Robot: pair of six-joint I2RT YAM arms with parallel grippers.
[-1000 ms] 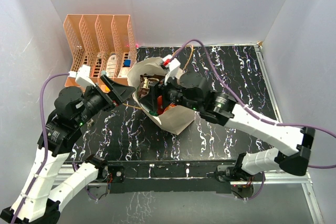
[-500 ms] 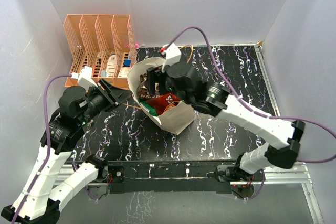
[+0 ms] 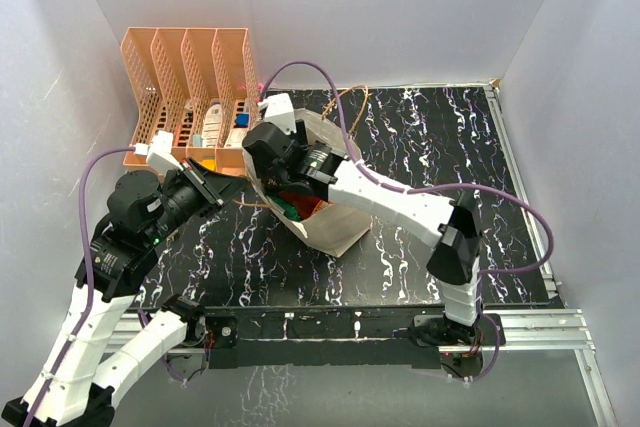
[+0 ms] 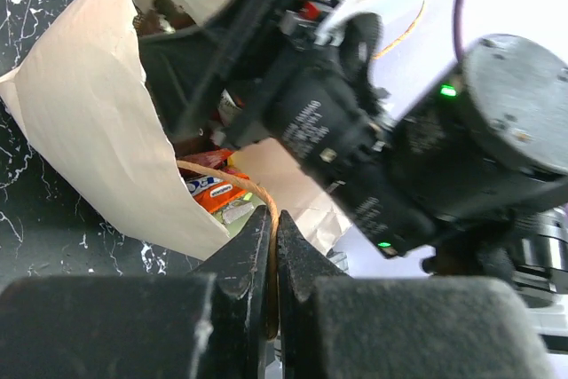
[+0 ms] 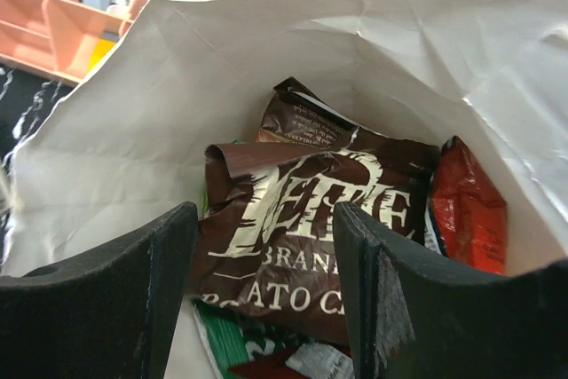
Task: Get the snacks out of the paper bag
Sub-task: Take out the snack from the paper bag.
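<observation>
The tan paper bag (image 3: 335,228) stands open at the table's middle left. My left gripper (image 3: 237,186) is shut on its thin brown cord handle (image 4: 232,178), at the bag's left rim; the cord runs between the closed jaws (image 4: 273,221). My right gripper (image 3: 278,175) reaches down into the bag's mouth. Its fingers stand open (image 5: 266,228) just above a dark brown chip packet (image 5: 306,210). Beside that lie a red packet (image 5: 470,210) and a green one (image 5: 232,341). An orange packet (image 4: 211,191) shows inside in the left wrist view.
An orange slotted rack (image 3: 185,77) with small white and blue items stands at the back left, close to the bag. The black marbled table (image 3: 440,147) stretches to the right of the bag. White walls enclose the sides and back.
My left gripper has shut on the bag's cord handle. The right arm has swung left and dipped into the bag's mouth, its jaws narrowing a little.
</observation>
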